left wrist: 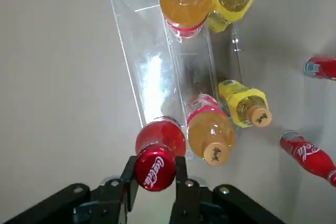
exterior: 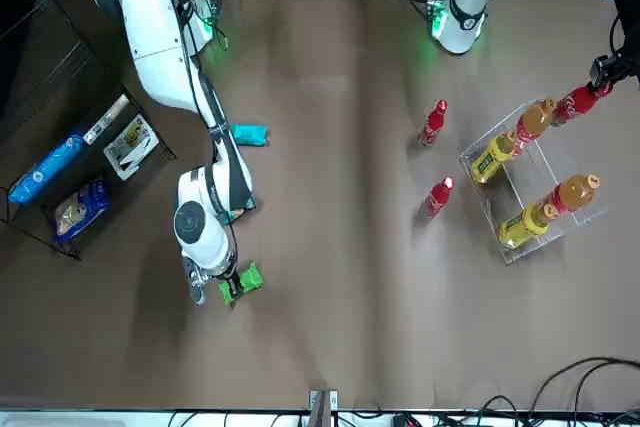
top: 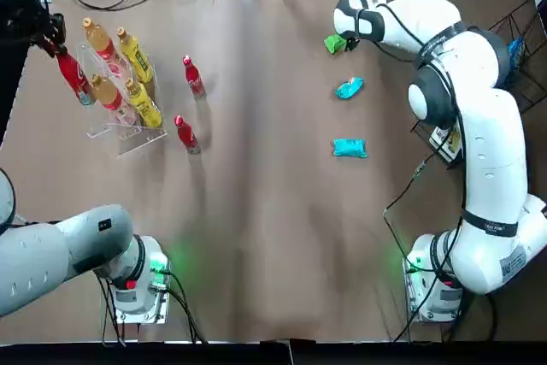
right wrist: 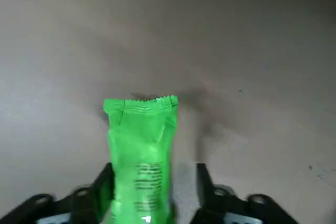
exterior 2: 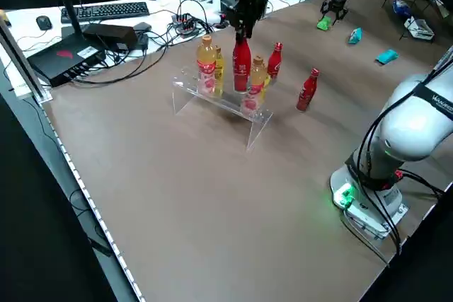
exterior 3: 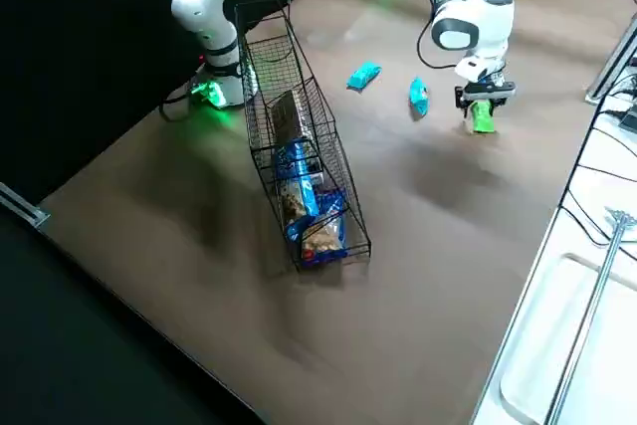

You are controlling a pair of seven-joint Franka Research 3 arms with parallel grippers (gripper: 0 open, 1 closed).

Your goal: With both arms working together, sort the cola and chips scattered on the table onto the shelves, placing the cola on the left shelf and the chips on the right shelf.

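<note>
My left gripper (top: 53,33) is shut on the red cap of a cola bottle (top: 73,75) and holds it upright at the near-left end of the left shelf (top: 130,134). In the left wrist view both fingers (left wrist: 128,178) clamp the cap of this cola bottle (left wrist: 156,169). Two more cola bottles (top: 193,76) (top: 185,132) stand on the table just right of the shelf. My right gripper (top: 345,42) is low at the far right, open around the green chips packet (right wrist: 142,150); one finger touches it and the other stands apart. Two teal chips packets (top: 349,88) (top: 349,149) lie nearer the robot.
Orange bottles (top: 98,38) (top: 107,91) and yellow bottles (top: 134,55) (top: 144,104) fill the clear rack. The right shelf (exterior 3: 261,97), a black wire basket holding blue bags, stands at the table's right edge. Cables and a keyboard lie beyond the far edge.
</note>
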